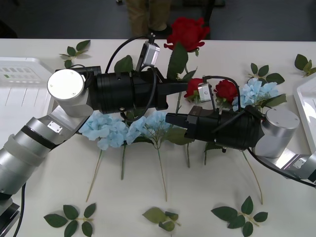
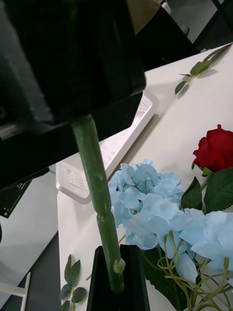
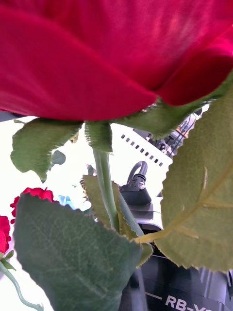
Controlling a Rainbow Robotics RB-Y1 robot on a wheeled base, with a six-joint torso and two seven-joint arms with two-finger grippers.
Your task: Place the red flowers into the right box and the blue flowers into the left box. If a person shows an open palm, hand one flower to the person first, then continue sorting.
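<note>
The left gripper is clamped on a red rose whose stem runs 12-to-6 through the jaws, its lower end caught between the right gripper's closed fingers just below, with the right box out at 3 o'clock.

Left arm is reaching in from the near left across the middle of the table, wrist level, forearm pointing right. Left gripper is clamping a stem between closed fingers. Right arm is reaching in from the near right, forearm pointing left. Right gripper is sitting just below the left one, fingers pinching the stem's lower end.
</note>
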